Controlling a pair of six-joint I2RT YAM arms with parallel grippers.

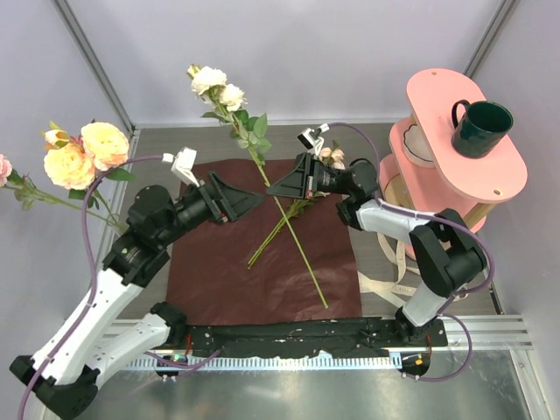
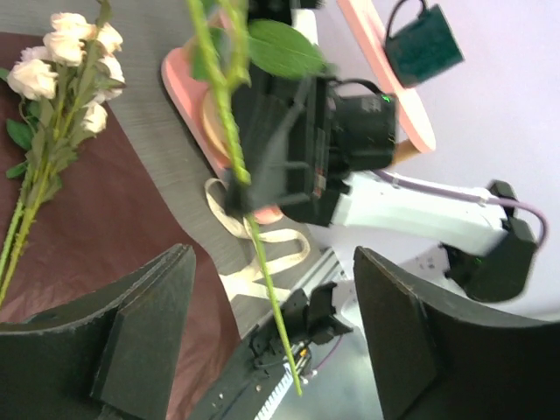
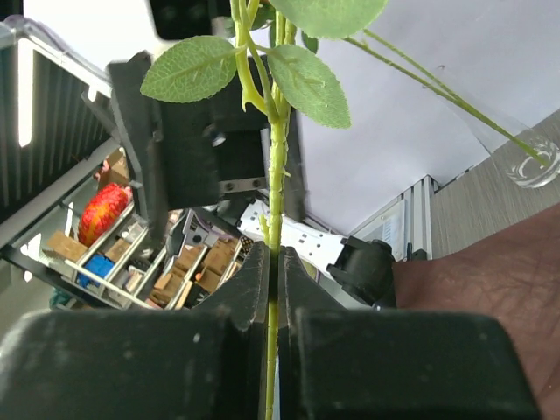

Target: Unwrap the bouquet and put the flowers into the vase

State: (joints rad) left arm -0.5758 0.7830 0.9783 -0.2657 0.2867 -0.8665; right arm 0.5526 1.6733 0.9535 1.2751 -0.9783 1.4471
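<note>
The grey table (image 1: 162,142) carries a dark red paper (image 1: 227,271) spread flat at its middle. A pink stand (image 1: 507,166) stands at the right with a dark green mug (image 1: 481,129) on top. Above the paper, the right gripper (image 1: 273,186) is pinched tight on the thin green stem of one lifted flower (image 1: 249,136). Its cream blossoms reach up past the paper's far edge, and its lower end points toward the near right corner. The left gripper (image 1: 252,201) faces it from the left with its fingers spread wide and nothing between them. In the left wrist view the held stem crosses just ahead of that gap, apart from both fingers. The other flowers (image 1: 293,214) lie on the paper under the right gripper, with their heads toward the pink stand. A cream ribbon (image 1: 385,280) lies loose on the table, right of the paper. The vase (image 3: 532,164) shows only in the right wrist view, standing on the table beyond the paper's edge with thin stems running into it.
</note>
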